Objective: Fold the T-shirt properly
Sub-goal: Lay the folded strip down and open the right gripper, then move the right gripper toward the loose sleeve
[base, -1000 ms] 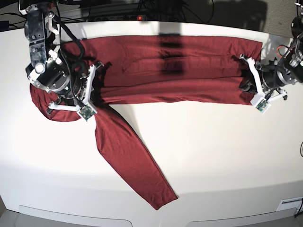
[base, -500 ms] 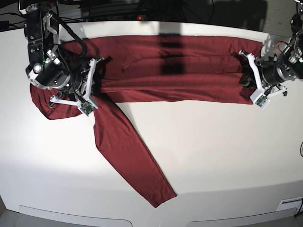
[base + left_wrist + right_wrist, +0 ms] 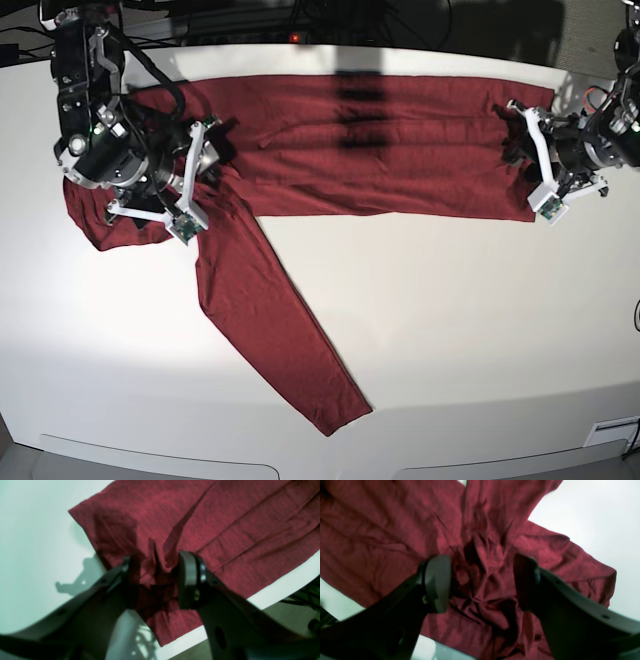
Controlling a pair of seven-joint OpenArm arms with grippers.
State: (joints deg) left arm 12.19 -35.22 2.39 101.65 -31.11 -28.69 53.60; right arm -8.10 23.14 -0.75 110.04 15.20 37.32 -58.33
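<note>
The maroon T-shirt lies as a long folded band across the far side of the white table. One long sleeve runs diagonally toward the front edge. My left gripper stands at the band's right end. Its jaws are open in the left wrist view, where the left gripper straddles a raised ridge of T-shirt cloth. My right gripper is at the band's left end. It shows open and wide as the right gripper over crumpled T-shirt fabric.
A bunched part of the shirt lies at the far left under the right arm. Cables and a power strip with a red light sit behind the table. The table's edge runs close to the left gripper.
Both grippers have gone from shut on the cloth to open, and the fabric has dropped from the jaws. The folded band and the sleeve's top have shifted slightly toward the far side.
</note>
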